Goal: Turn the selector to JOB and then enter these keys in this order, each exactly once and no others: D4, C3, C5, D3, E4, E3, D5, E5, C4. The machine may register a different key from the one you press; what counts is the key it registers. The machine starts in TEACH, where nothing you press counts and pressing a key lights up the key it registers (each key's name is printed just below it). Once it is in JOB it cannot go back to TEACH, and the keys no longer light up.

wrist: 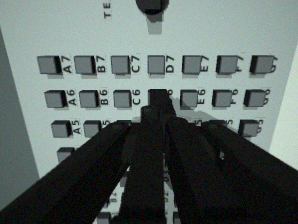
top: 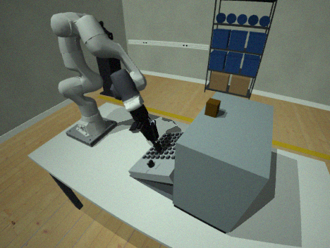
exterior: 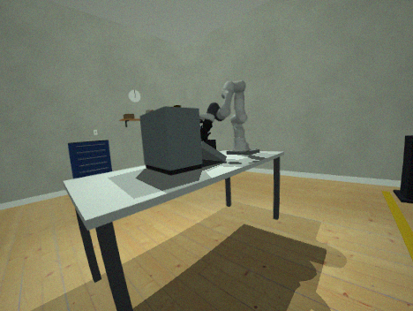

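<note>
Grey walls and a plank floor surround my white table [top: 88, 169], where a big grey housing [top: 225, 165] stands with a small brown box [top: 213, 107] on top. My pincer [top: 157, 146] is clenched with nothing between its fingers, tilted down onto the sloped keypad [top: 155, 162] just beside that housing. Through the wrist camera the closed tip [wrist: 159, 97] sits over the key in the D column of row 6 (its label is covered, so I read that from neighbours C6 [wrist: 122, 98] and E6 [wrist: 189, 98]). Beyond the tip lies D7 [wrist: 156, 64], and farther still the dark selector knob [wrist: 150, 5]; I cannot tell its setting.
</note>
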`<state>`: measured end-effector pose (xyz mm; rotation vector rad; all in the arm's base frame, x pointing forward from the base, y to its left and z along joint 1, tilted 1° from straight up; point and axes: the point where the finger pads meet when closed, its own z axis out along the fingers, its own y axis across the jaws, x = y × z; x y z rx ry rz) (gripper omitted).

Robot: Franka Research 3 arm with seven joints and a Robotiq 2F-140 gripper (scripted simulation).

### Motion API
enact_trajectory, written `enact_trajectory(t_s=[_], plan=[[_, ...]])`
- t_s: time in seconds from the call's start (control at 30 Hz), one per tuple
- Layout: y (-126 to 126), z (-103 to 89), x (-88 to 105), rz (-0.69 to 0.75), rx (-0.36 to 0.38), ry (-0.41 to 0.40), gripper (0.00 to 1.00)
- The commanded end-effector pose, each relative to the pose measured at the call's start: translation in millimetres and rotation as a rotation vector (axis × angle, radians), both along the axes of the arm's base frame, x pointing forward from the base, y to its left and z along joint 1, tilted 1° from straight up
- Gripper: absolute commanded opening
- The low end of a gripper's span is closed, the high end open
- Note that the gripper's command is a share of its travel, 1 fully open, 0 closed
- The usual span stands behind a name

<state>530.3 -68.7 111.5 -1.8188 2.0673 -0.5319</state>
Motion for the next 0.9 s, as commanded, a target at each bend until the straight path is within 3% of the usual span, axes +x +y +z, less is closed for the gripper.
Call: enact_trajectory(t_s=[0.0,0.87], plan=[[-0.8,0.5,1.3,0.004,-0.004,-0.003,0.10],[-1.3,-6.2,5.1,0.005,-0.004,-0.003,0.10]])
